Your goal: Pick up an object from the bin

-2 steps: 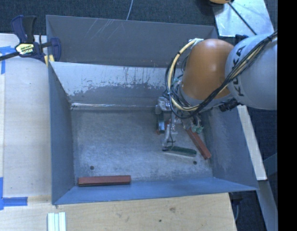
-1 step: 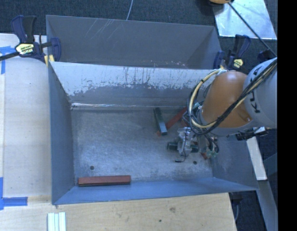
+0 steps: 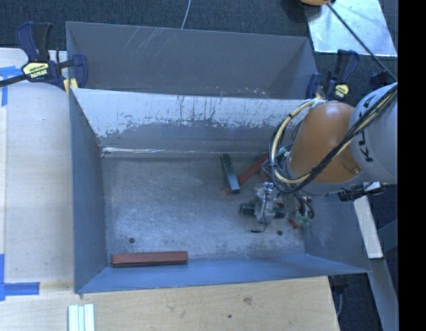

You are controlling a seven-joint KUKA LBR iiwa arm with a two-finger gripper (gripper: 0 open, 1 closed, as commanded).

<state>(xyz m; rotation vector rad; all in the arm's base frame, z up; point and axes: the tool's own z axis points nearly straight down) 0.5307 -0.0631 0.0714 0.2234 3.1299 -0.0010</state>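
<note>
You have the arm (image 3: 378, 136) reaching into the grey metal bin (image 3: 199, 54) from the right, its rounded orange cover (image 3: 323, 143) looped with yellow and black cables (image 3: 285, 133) above the right side of the floor. Below that cover the gripper (image 3: 267, 211) hangs low over the floor, right of centre and somewhat toward the near wall. It is a dark tangle of small parts from this angle, so you cannot tell how wide it stands or whether it has hold of anything. The things nearest it lie just behind it, toward the far wall: a short grey-green bar (image 3: 231, 174) lying flat and running roughly front to back, and a red strip (image 3: 252, 170) slanting away from the bar's right side and passing under the wrist. The two lie close together, but whether they touch is not clear. The gripper sits just in front of and to the right of the bar's near end, close to it and not clearly over it. Well apart from all this, a long brown-red bar (image 3: 149, 258) lies flat along the foot of the near wall on the left side. A small dark speck (image 3: 132, 240) sits on the floor just behind its left half.
</note>
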